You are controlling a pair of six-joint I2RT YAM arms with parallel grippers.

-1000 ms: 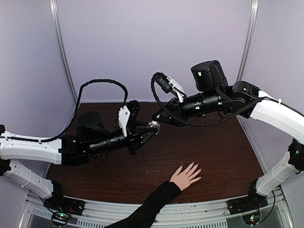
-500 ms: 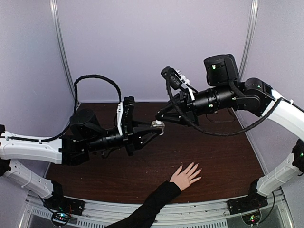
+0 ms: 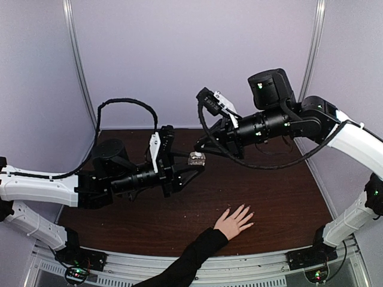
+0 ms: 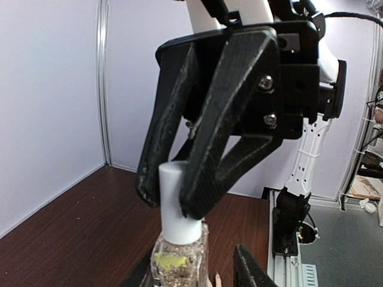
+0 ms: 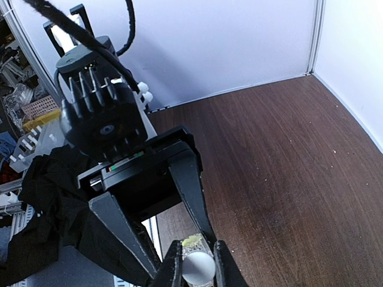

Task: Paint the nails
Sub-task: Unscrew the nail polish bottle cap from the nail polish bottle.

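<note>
**Above the table's middle, one bottle between two tools**

At 9 o'clock in the overhead view the left arm reaches in low, and its left tool (image 3: pixel 191 166) brackets the small glass bottle (image 4: pixel 179 263) in the air over the table (image 3: pixel 281 191). The bottle stands upright between those fingers. One finger seems to show a sliver of space beside the glass, and this tool is loosening.

Just above, the right tool (image 5: pixel 198 263) comes in from 2 o'clock, pinched tight on the white cap (image 4: pixel 178 197), one finger on each side.

The bottle looks light, smooth and breakable. It is best held low on its glass body, with the cap gripped across its straight sides.

At 5 o'clock lies the hand (image 3: pixel 232 224) in a black sleeve (image 3: pixel 191 257), flat on the wood with its fingers spread toward 1 o'clock. It is well apart from the bottle. The nails (image 3: pixel 245 210) at its fingertips are too small to make out singly. They are likely hard but set on living skin, so nothing should take hold of them. Only a soft brush tip should touch them, and lightly.

The table is dark brown wood grain with a few pale specks. Plain pale walls close it in at 9, 12 and 3 o'clock, with metal posts in the far corners
</note>
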